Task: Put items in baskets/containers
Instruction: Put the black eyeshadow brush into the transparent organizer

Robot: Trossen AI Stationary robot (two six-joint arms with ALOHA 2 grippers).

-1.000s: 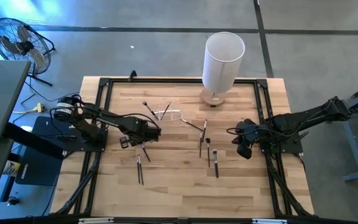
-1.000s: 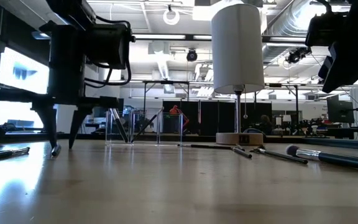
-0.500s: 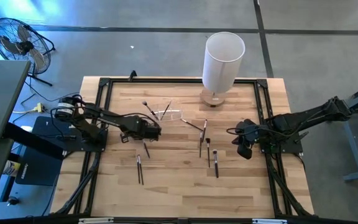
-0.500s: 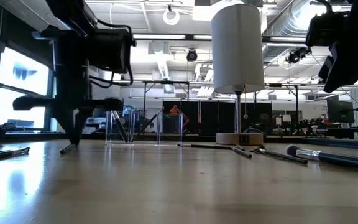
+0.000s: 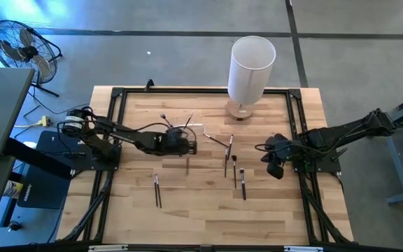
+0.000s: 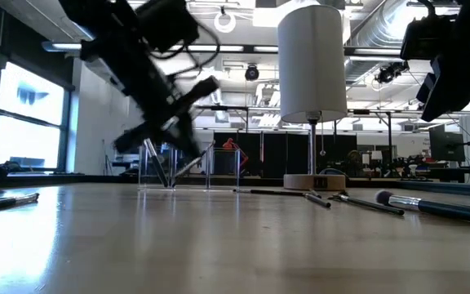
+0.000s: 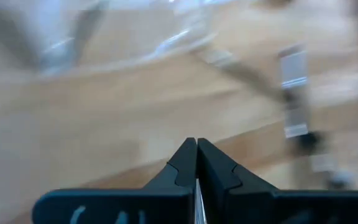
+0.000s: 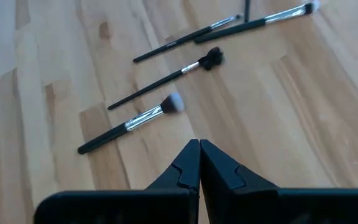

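Observation:
Several thin dark brushes lie on the wooden table: a pair near the left (image 5: 157, 190) and a group at the middle (image 5: 234, 171), also in the right wrist view (image 8: 166, 78). The low clear holder (image 5: 193, 129) stands at the far middle with a few brushes leaning in it. My left gripper (image 5: 186, 148) hovers just on the near side of the holder, shut on a brush (image 5: 187, 164). My right gripper (image 5: 275, 168) hangs shut and empty above the table's right side, right of the middle group. My left gripper pinches a brush between its two fingers; in the left wrist view only a thin pale sliver (image 7: 196, 198) shows between them. From above, one end of the brush (image 5: 187, 166) sticks out toward the table's near edge. The brush is clear of the table.
A tall white cylinder (image 5: 250, 68) on a round wooden base stands at the far edge, right of the holder. A black frame (image 5: 117, 119) runs round the table's sides. Bare wood lies along the near edge.
My left gripper has shut on a brush that lay left of the middle, risen from the table, tipped over and swung toward the right edge, up to the clear holder. The brush has left its spot and gone along, lifted clear.

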